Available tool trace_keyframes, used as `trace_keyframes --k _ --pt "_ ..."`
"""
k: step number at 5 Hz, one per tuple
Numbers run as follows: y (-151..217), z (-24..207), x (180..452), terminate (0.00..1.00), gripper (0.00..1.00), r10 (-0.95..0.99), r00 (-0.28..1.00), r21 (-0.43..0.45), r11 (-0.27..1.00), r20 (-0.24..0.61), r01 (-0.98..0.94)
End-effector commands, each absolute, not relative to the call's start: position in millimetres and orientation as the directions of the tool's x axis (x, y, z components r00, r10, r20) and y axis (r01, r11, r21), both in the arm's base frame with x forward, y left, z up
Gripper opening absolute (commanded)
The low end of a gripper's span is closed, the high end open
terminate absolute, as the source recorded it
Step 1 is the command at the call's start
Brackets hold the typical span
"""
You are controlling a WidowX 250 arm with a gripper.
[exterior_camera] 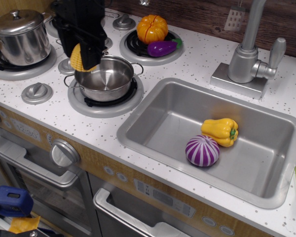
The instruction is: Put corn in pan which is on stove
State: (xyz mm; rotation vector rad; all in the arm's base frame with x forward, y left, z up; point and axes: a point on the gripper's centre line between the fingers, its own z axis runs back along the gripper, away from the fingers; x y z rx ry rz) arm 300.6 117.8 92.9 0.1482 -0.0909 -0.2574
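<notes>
A polished steel pan (pixel 104 78) gleams on the white speckled stove (pixel 49 106), beside a mirror-bright lidded pot (pixel 20 37). Matt black fingers (pixel 91 52) clasp the ribbed yellow plastic corn (pixel 78 57). The sink (pixel 153 123) is brushed grey metal. Glossy plastic pepper (pixel 220 131), striped onion (pixel 202 150), pumpkin (pixel 152 28) and eggplant (pixel 161 48) shine; dark rough wood (pixel 197 15) lines the far edge.
</notes>
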Motion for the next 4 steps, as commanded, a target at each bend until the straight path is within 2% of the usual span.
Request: trace_keyframes --k 1,2,3,4 --pt "135.0 84.4 316.8 0.0 0.0 -0.32 0.935 0.16 0.942 0.151 0.296" --pt "142.5 71.5 323.7 0.0 0.0 -0.385 0.9 0.197 0.917 0.203 0.348" --pt "141.9 68.5 328.4 0.0 1.0 -0.428 0.873 0.231 0.897 0.234 0.378" --pt "139.5 71.0 332.0 0.0 1.0 -0.423 0.875 0.206 0.902 0.236 0.38"
